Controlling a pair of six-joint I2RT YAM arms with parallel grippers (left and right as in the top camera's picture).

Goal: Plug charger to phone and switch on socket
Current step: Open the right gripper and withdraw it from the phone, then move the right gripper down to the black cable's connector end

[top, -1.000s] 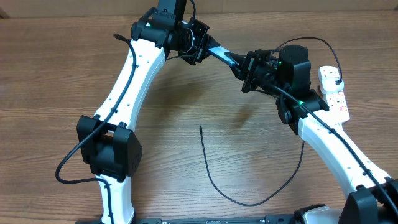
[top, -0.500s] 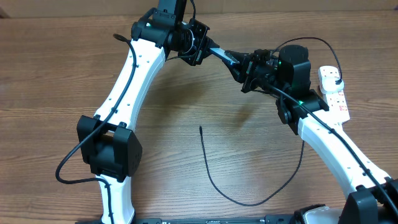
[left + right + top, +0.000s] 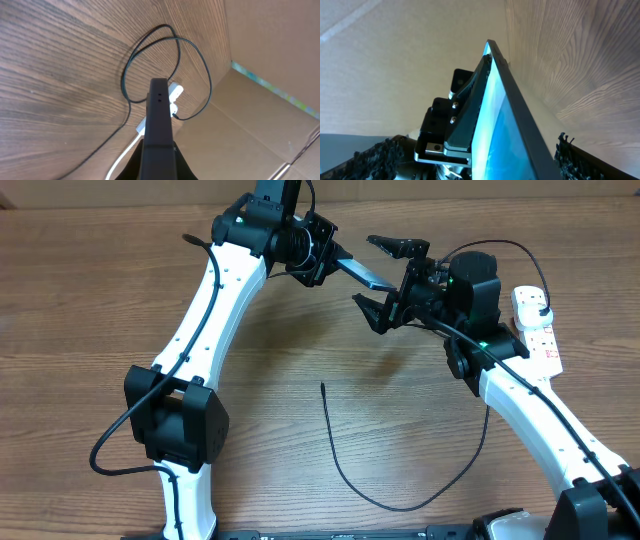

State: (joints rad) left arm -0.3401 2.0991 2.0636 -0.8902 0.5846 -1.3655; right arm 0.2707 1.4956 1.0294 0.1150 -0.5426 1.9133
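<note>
The phone is held in the air near the table's far edge, with my left gripper shut on one end. In the left wrist view the phone shows edge-on as a dark slab. My right gripper stands open, its fingers above and below the phone's free end without touching it. The right wrist view shows the lit blue screen between the spread fingertips. The charger lies loose on the table, its tip pointing away from me. The white socket lies at the far right.
A black plug sits in the socket's far end, and a thin black cable arcs over the right arm. The socket, black cable loops and a white cord show below the phone. A cardboard wall borders the table.
My right gripper has opened wide and let go of the phone. The left gripper stays shut on the phone, which has hardly moved.
</note>
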